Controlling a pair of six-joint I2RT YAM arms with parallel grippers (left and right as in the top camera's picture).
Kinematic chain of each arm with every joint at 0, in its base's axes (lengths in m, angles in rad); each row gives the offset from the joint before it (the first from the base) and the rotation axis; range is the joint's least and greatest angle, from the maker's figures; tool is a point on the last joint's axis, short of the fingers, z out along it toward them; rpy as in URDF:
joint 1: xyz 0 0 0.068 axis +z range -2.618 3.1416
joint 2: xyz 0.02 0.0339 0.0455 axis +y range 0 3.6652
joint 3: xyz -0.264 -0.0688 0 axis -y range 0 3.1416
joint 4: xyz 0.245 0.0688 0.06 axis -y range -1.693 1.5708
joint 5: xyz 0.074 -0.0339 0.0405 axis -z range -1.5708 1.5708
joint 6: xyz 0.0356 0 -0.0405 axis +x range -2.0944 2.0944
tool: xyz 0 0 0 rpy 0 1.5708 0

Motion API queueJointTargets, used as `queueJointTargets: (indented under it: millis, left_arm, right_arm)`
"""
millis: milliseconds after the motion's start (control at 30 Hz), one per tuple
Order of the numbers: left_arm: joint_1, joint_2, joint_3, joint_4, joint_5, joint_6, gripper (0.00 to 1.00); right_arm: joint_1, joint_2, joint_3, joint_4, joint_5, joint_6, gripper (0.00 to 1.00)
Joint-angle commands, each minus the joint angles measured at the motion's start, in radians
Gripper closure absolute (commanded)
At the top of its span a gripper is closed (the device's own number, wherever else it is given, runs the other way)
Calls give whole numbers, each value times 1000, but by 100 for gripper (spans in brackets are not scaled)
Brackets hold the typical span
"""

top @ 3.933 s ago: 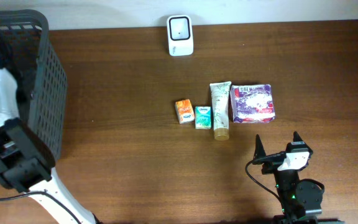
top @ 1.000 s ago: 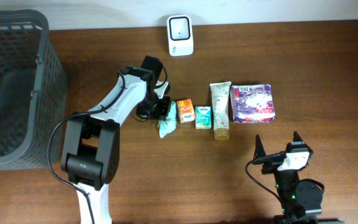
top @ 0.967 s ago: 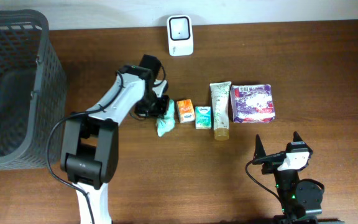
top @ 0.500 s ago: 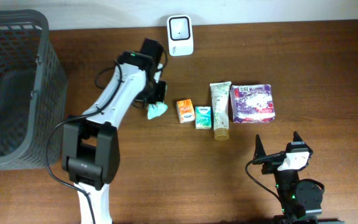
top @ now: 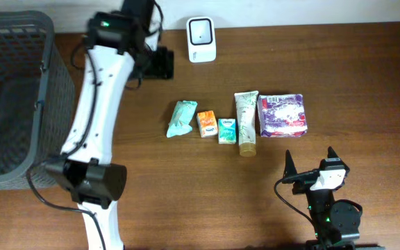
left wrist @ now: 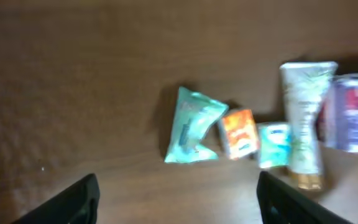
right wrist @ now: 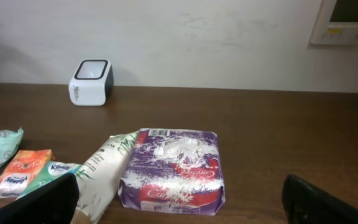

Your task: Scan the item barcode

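The left fingers (left wrist: 79,198) stand wide apart with nothing between them, over the counter (top: 151,187) near its far edge, just left of the scanner (top: 201,39). The right fingers (right wrist: 42,200) are spread and empty too, at the near edge toward the right corner. No item is held. All lie in a row mid-counter: teal pack (top: 180,118), orange pack (top: 205,123) just beside it, green pack (top: 226,130), tube (top: 246,121), purple pack (top: 282,114).

The step in hand looks like drawing the left arm back after setting down the teal pack. The packs sit tight together, so come straight down and pinch one across its free sides. Keep the barcode uncovered, turn that face squarely to the scanner window, and hold it steady and close.
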Motion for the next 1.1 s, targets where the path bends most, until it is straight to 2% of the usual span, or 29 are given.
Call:
queueJointTargets:
  millis: [0,67,233,367,1067]
  left_arm:
    - [20,-21,188,-76,61,-4,13]
    - [42,-34,253,-122,50,-3,1]
    - [193,-89,280,-151,56,2,1]
    - [264,-90,277,-151,58,2,1]
    - [268,-90,277,-151,55,2,1]
  right_arm:
    - [-6,-5,-8,-3,6,0,1]
    - [-6,-5,-8,-4,6,0,1]
    - [-6,-5,-8,-3,6,0,1]
    - [-6,-5,-8,-3,6,0,1]
    - [-6,-5,-8,-3,6,0,1]
